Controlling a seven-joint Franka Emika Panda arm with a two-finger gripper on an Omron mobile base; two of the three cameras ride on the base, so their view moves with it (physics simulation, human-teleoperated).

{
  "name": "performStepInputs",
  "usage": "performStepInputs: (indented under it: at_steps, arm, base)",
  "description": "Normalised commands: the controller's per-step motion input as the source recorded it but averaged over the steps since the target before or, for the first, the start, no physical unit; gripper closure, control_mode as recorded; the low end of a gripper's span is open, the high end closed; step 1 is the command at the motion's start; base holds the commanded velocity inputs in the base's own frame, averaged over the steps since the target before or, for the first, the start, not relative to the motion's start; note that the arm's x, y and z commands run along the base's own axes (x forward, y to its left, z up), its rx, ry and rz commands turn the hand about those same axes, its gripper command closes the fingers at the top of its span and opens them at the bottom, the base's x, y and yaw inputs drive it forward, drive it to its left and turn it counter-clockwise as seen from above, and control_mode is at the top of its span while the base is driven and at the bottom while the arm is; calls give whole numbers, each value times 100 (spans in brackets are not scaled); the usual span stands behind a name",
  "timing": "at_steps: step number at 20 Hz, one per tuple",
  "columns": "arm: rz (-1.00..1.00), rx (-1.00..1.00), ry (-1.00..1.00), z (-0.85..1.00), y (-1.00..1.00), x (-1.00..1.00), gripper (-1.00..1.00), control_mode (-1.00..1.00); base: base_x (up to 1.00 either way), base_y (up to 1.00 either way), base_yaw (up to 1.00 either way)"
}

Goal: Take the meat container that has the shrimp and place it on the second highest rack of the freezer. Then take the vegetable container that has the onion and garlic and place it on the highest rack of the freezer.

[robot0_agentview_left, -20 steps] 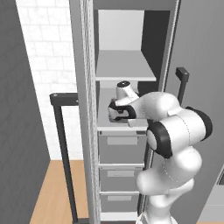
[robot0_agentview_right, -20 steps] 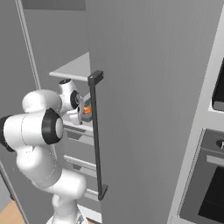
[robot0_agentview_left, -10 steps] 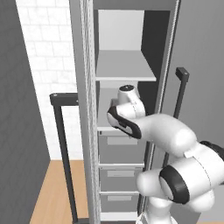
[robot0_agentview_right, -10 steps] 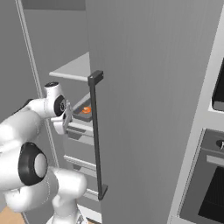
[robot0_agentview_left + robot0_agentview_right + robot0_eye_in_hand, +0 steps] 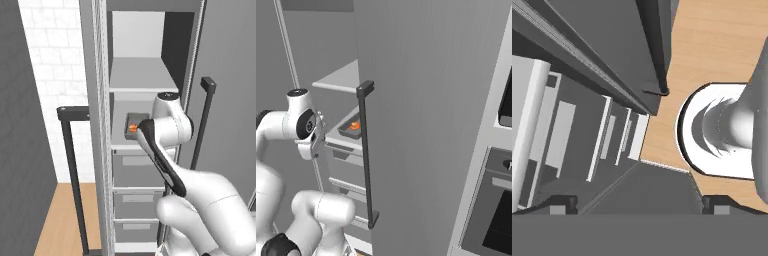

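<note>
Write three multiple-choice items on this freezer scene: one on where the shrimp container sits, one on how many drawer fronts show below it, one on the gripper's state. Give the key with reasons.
1. Where is the meat container?
A. On the wooden floor
B. On the second highest rack, under the highest rack
C. Inside the lowest drawer

2. How many drawer fronts show below that rack in the left base view?
A. One
B. Three
C. Six

3. What is the state of the gripper?
A. Open and empty
B. Shut on the container
C. Shut on the door handle

Key:
1 B, the container with an orange item lies on the shelf beneath the top one.
2 B, three grey fronts stack below the rack.
3 A, in the hand view the finger tips stand far apart with nothing between them.
</note>
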Motion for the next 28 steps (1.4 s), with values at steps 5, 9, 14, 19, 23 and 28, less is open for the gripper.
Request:
performStepInputs:
  at_steps: [5, 9, 14, 19, 23, 28]
  arm:
    - [-5, 0, -1, 11, 0, -60, -100, 100]
    - [0, 0, 0, 0, 0, 0, -100, 100]
    - [0, 0, 0, 0, 0, 0, -100, 100]
    - [0, 0, 0, 0, 0, 0, -100, 100]
    - [0, 0, 0, 0, 0, 0, -100, 100]
    - [0, 0, 0, 0, 0, 0, -100, 100]
  base:
    - [-40, -3, -8]
    - [-100, -29, -34]
    - [-73, -68, -54]
    - [0, -100, -61]
    - [13, -100, -42]
    - [38, -100, -18]
